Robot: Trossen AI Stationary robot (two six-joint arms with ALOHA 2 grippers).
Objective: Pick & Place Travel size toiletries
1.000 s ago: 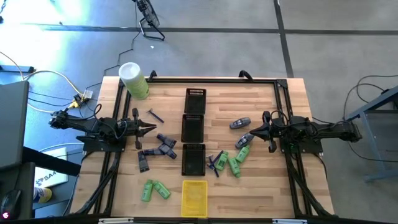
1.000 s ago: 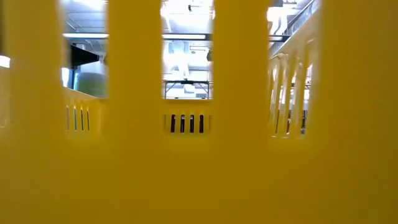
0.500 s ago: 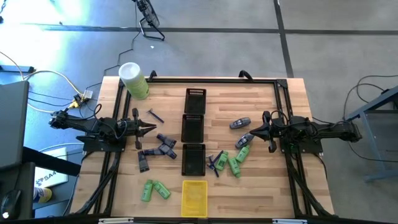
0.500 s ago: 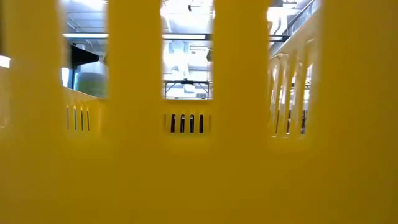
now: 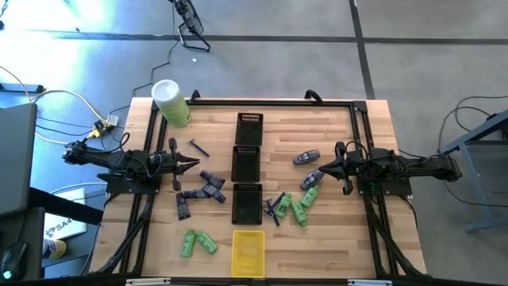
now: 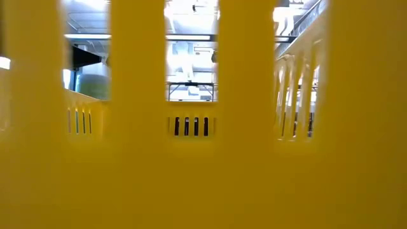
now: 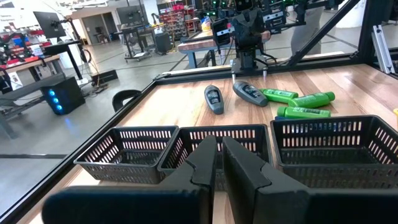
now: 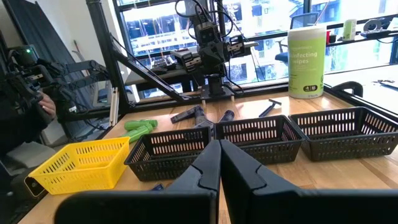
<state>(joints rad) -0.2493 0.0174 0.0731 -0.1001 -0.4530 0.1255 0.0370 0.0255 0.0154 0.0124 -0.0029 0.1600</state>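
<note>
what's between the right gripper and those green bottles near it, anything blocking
A grey-blue oval piece lies between them. In the high view the right gripper, shut and empty, sits at the table's right side, and the green bottles lie on bare wood just beside it. The black baskets stand farther in, past the bottles, not between them.

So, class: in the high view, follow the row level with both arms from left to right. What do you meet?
Left hand → middle black tray → grey-blue oval piece → right hand.

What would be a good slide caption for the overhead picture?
Two arms, left fingers and right fingers shut, flank three black trays amid scattered travel toiletries and a yellow tray.
</note>
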